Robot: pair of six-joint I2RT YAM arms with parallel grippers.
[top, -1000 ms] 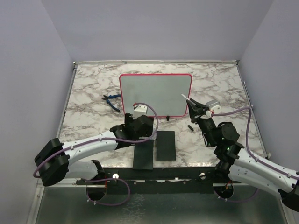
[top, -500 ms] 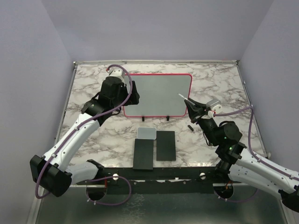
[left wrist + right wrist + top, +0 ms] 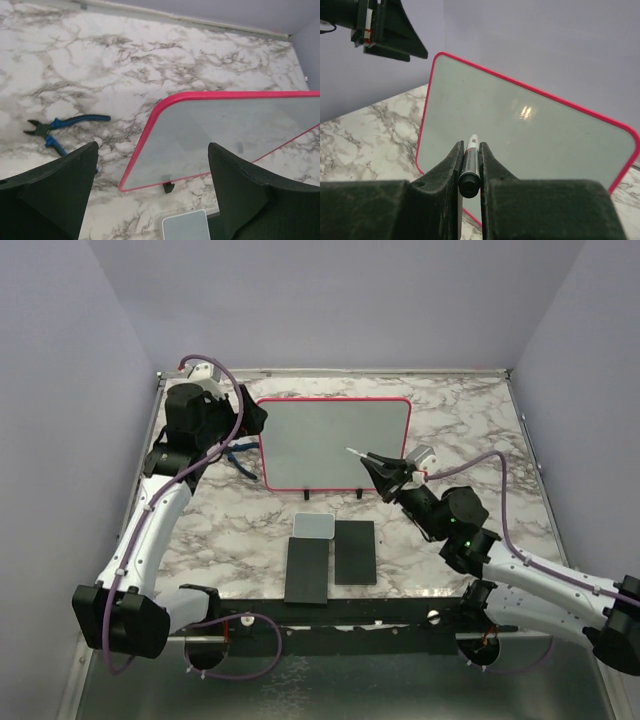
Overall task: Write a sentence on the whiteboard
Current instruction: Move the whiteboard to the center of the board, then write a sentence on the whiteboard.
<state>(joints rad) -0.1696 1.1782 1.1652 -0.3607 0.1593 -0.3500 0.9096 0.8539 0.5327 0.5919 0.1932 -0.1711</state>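
The whiteboard (image 3: 335, 443) stands upright on two black feet at the middle back, with a red-pink rim. Its face looks blank, and I see no sentence on it. It also shows in the left wrist view (image 3: 225, 135) and the right wrist view (image 3: 530, 135). My right gripper (image 3: 385, 472) (image 3: 469, 147) is shut on a marker (image 3: 470, 162), whose white tip (image 3: 352, 451) points at the board's lower right part; I cannot tell if it touches. My left gripper (image 3: 250, 420) (image 3: 152, 146) is open and empty, raised beside the board's upper left corner.
Blue-handled pliers (image 3: 238, 455) (image 3: 65, 125) lie on the marble left of the board. A small grey-white pad (image 3: 314, 526) (image 3: 186, 226) lies in front of the board at the top of two black slabs (image 3: 307, 570) (image 3: 354, 552).
My left arm has lifted away from the pad in front of the board, and swung up to the board's upper left corner. My right gripper moved left with the marker toward the board's face.
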